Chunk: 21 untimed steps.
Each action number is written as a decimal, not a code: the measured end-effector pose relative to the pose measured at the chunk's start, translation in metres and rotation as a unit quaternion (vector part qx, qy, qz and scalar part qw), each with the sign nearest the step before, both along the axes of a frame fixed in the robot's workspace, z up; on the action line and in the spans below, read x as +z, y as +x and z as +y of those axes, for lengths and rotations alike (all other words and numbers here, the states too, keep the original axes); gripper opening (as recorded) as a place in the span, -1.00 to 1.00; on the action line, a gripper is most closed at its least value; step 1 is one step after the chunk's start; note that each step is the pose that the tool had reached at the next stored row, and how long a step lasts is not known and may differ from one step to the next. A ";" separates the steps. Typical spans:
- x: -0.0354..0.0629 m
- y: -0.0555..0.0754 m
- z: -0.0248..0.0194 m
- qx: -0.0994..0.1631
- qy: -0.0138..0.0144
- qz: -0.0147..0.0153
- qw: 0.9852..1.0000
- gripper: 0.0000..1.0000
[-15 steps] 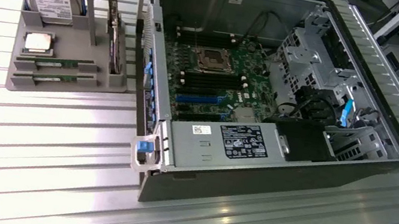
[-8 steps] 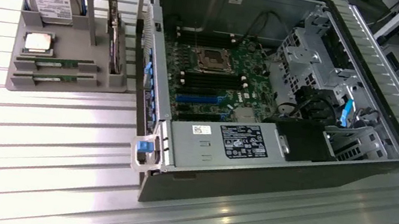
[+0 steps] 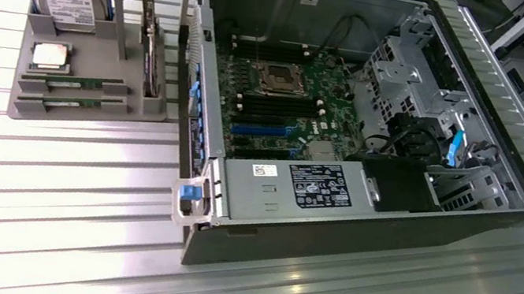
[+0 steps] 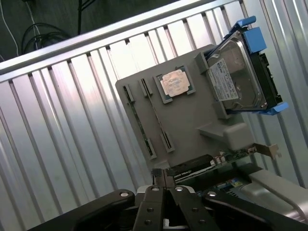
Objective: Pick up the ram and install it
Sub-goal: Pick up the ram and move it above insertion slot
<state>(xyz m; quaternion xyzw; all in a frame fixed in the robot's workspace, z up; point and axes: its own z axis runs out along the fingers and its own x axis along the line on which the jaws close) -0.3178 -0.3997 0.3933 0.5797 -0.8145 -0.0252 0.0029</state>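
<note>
Above holder (image 3: 110, 67), end effector (image 4: 166, 179) cropped, ram (image 3: 75, 86) half-sunk.

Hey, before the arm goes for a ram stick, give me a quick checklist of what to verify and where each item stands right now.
1. Ram in the gray tray: ok. The inner ram stick and the outer ram stick lie side by side in it.
2. Gripper empty: ok, it holds nothing.
3. Jaws open for a grasp: not ok, they look shut.
4. Gripper over the ram: not ok. In the exterior view it hangs by the hard drive end of the tray.
5. Computer case open: ok, the motherboard is exposed.
6. Memory slots free: ok, they look empty.
</note>
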 end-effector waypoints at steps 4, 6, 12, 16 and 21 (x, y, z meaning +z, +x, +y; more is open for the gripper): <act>0.0000 0.000 0.0000 0.014 0.000 0.000 1.000 -0.79; 0.0000 0.000 0.0000 0.019 0.000 0.000 1.000 -0.79; 0.0000 0.000 0.0000 0.032 0.000 0.000 0.999 -0.79; 0.0000 0.000 0.0001 0.047 0.000 0.000 0.999 -0.79; 0.0000 0.000 0.0000 0.073 0.000 0.000 0.997 -0.79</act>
